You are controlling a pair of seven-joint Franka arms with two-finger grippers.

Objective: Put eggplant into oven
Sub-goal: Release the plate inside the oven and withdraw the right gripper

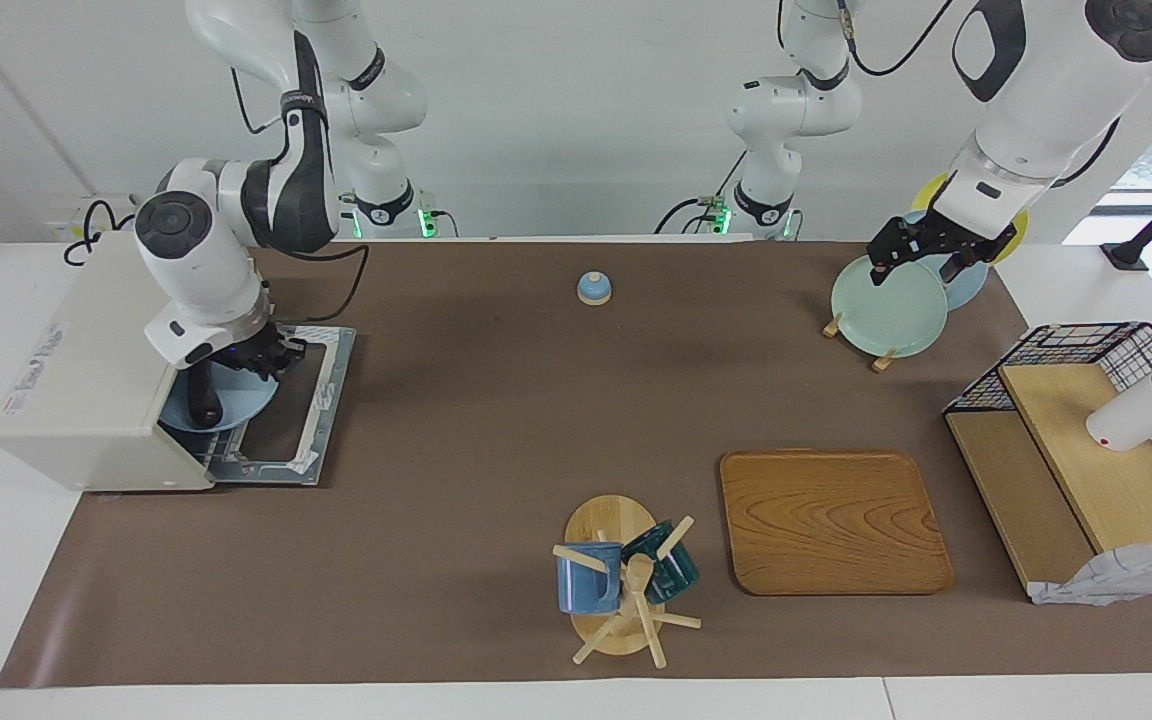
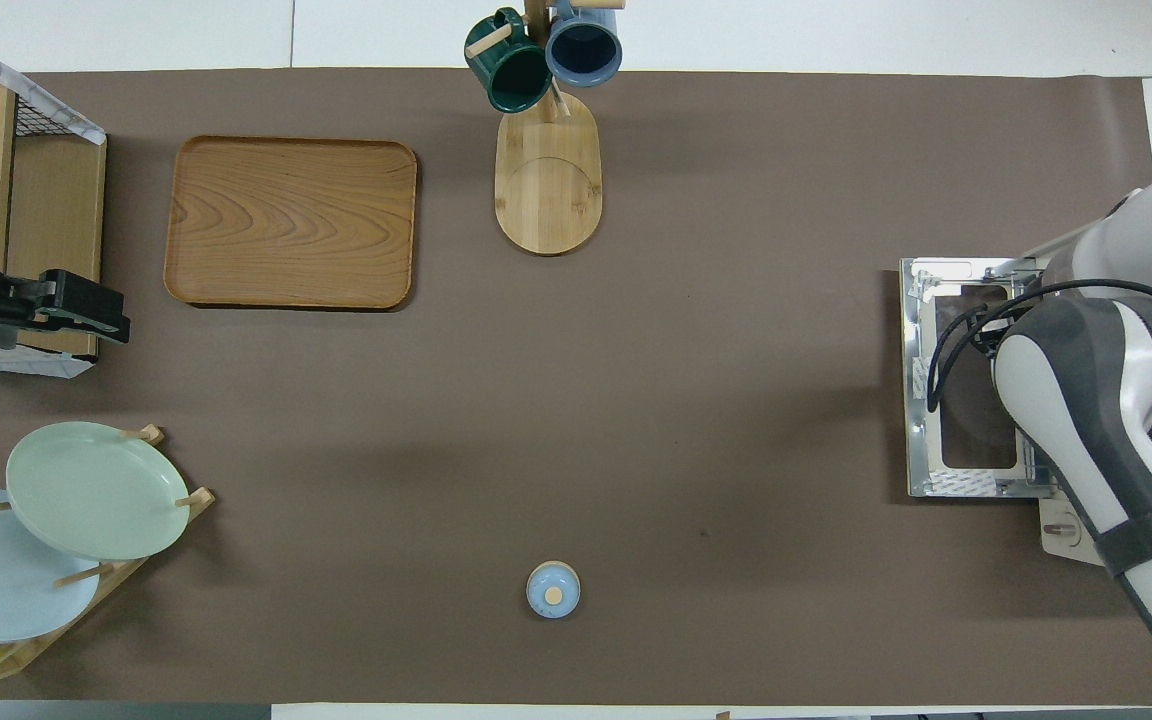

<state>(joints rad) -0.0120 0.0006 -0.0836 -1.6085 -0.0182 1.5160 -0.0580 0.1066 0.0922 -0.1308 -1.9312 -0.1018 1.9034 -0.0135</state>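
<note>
The off-white oven (image 1: 86, 360) stands at the right arm's end of the table, its door (image 1: 286, 425) dropped open onto the mat. In its mouth lies a light blue plate (image 1: 236, 408), partly inside and partly over the door. The dark eggplant (image 1: 203, 400) lies on that plate at the opening's edge. My right gripper (image 1: 261, 362) hangs at the plate's rim on the side nearer to the robots. In the overhead view the right arm (image 2: 1086, 400) hides the plate and the eggplant. My left gripper (image 1: 911, 268) waits open over the plate rack.
A rack holds a green plate (image 1: 888, 305) with blue and yellow ones beside it. A small blue knob-lidded piece (image 1: 593, 288) sits mid-table near the robots. A wooden tray (image 1: 834, 520), a mug tree (image 1: 621, 580) and a wire basket with a wooden shelf (image 1: 1086, 450) stand farther out.
</note>
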